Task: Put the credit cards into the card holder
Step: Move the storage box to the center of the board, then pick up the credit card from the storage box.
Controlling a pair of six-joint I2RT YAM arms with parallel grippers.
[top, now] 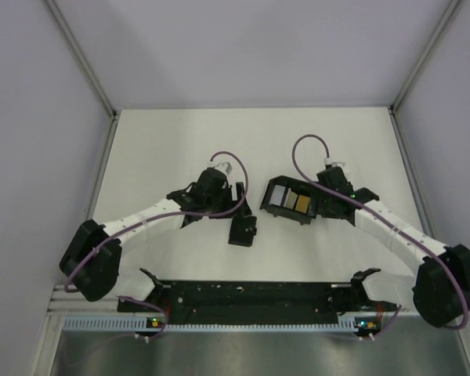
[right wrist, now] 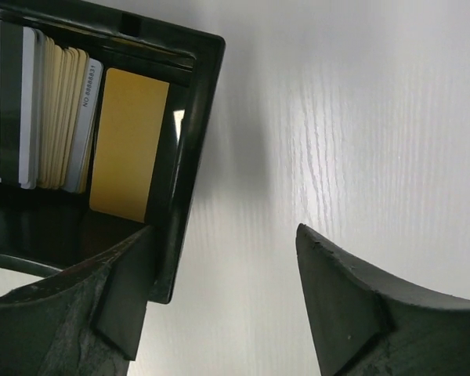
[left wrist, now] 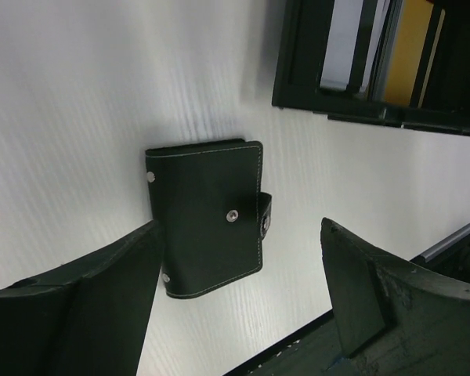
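Note:
The card holder (top: pixel 243 229) is a small flat black snap-closed case lying on the white table. In the left wrist view it (left wrist: pixel 207 215) lies just ahead of my open left gripper (left wrist: pixel 241 235), partly behind the left finger (left wrist: pixel 102 298). In the top view the left gripper (top: pixel 235 205) is just above it. The credit cards (right wrist: pixel 59 117), white and cream, stand on edge in an open black box (right wrist: pixel 192 141) beside a yellow card (right wrist: pixel 129 141). My open, empty right gripper (right wrist: pixel 223 235) is at the box's right wall, left finger by its corner.
The open black box (top: pixel 292 202) sits mid-table between the two grippers and shows at the top right of the left wrist view (left wrist: pixel 298 70). A black rail (top: pixel 251 294) runs along the near edge. Grey walls enclose the table on three sides.

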